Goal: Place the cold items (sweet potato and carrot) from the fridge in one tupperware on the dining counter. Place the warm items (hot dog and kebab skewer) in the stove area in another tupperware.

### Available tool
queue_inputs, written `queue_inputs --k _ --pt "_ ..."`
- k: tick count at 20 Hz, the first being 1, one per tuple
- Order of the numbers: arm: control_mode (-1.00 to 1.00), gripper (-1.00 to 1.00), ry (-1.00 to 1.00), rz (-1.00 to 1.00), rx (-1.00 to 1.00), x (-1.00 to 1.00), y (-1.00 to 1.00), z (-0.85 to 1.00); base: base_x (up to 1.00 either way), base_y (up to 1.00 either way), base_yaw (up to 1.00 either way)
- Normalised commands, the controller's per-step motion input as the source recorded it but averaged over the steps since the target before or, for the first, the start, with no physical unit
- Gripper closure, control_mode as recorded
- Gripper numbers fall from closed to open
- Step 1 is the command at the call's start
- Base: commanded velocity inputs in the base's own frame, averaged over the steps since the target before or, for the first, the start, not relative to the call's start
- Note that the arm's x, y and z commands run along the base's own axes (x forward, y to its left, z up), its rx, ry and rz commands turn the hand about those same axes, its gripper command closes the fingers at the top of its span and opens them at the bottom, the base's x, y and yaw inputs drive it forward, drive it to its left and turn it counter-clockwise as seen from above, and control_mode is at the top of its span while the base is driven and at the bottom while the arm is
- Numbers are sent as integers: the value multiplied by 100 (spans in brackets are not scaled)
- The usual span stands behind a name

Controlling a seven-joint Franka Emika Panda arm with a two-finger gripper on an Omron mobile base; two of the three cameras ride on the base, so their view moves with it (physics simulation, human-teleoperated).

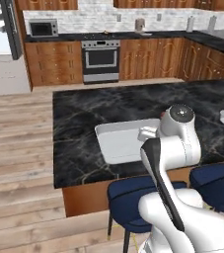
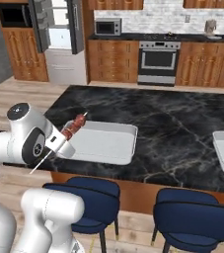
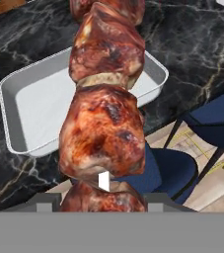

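Gripper (image 3: 103,197) pinches kebab skewer (image 3: 106,99), held in the air over near edge of dark marble dining counter (image 2: 172,128). Empty white tupperware (image 2: 101,143) sits on counter just beyond. 2 blue stools (image 2: 197,215) stand below counter edge.

My kebab skewer (image 3: 103,118) looks glossy, browned, rough meat on a thin pale stick. The tupperware (image 3: 39,106) seems smooth matt grey plastic; the dining counter (image 2: 172,128) polished black veined marble over wood.
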Motion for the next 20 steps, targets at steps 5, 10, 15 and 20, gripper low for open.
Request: queue_inputs --k 5,10,15,20 --pt "100 100 0 0 0 0 0 0 73 -34 27" --pt "-100 100 32 19 3 76 -21 -1 15 -7 5" --pt "-100 100 42 34 -1 100 -3 -2 0 0 0" --pt "-100 100 23 49 -6 84 -3 -13 0 0 0"
